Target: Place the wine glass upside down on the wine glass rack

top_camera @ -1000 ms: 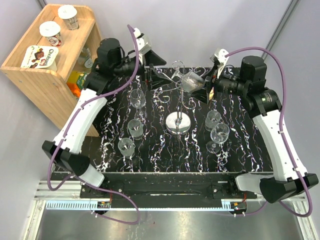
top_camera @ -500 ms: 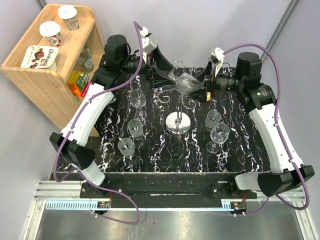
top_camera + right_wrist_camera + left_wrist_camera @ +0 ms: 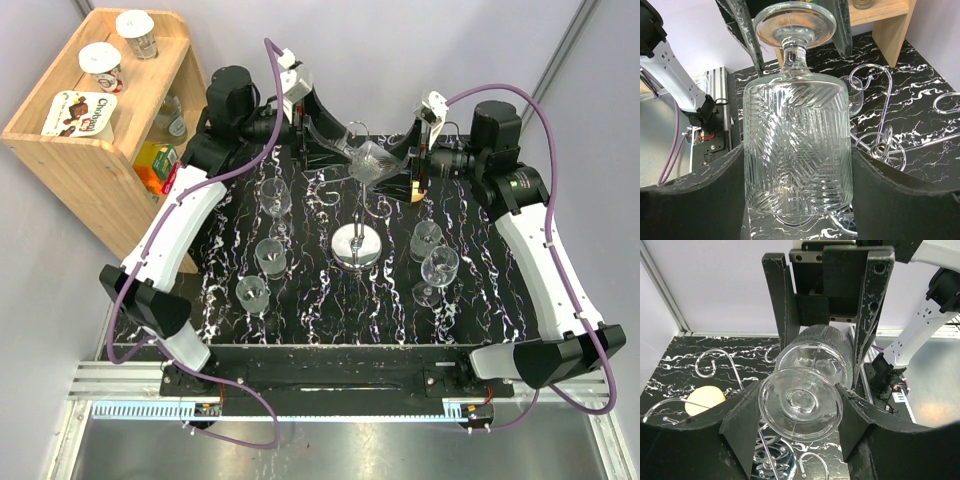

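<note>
- Standing nearest on the black marbled counter (image 3: 320,315), five spare glasses (image 3: 270,256) are seen upright. Three are to the left and two to the right of the wine glass rack (image 3: 357,244), whose mirror disc is set at mid-counter.
- Beyond the disc, the wine glass (image 3: 796,150) is held on its side in the air, above the counter and close by the rack's curled wire arms. No wire arm is yet entered by its stem.
- The bowl is clamped between the right fingers (image 3: 695,200), one on each flank, with the foot pointed away towards the left arm.
- Since a second ago the left arm has been shifted only slightly. The left fingers (image 3: 742,425), then spread wide, have been drawn in on the foot, whose rim is now flanked closely on both sides. It is already pinched.
- A handover is judged to be under way: now that the foot is gripped, the bowl can be released. The glass can then be turned bowl-down and its foot slid onto a wire arm.
- Hanging is not yet begun.
</note>
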